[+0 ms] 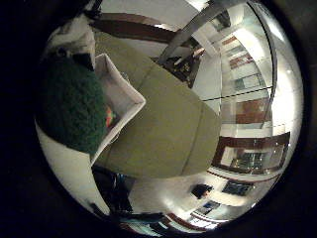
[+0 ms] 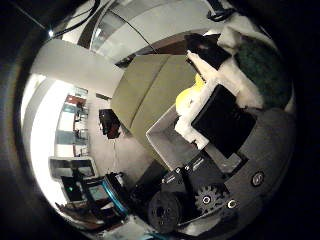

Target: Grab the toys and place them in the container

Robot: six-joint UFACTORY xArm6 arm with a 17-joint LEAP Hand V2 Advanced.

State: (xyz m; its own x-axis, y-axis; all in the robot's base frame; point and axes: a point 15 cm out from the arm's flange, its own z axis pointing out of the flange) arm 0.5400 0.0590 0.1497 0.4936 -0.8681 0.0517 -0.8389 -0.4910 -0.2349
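A dark green fuzzy toy [image 1: 69,104] fills the side of the little finger side palm view, close to the palm. It hangs over a white container [image 1: 124,94] that stands on an olive green table [image 1: 173,129]. A small orange thing [image 1: 109,117] shows at the toy's edge, over the container. In the thumb side palm view my hand [image 2: 222,85] has its white and black fingers curled round the green toy [image 2: 262,70]. A yellow toy [image 2: 188,100] shows beside the fingers, above the container's wall [image 2: 172,135]. I cannot tell whether it lies in the container.
The table's edge [image 2: 125,115] drops to a pale floor. A dark chair [image 2: 108,122] stands beside the table. Glass walls and shelves [image 1: 248,149] lie beyond the table.
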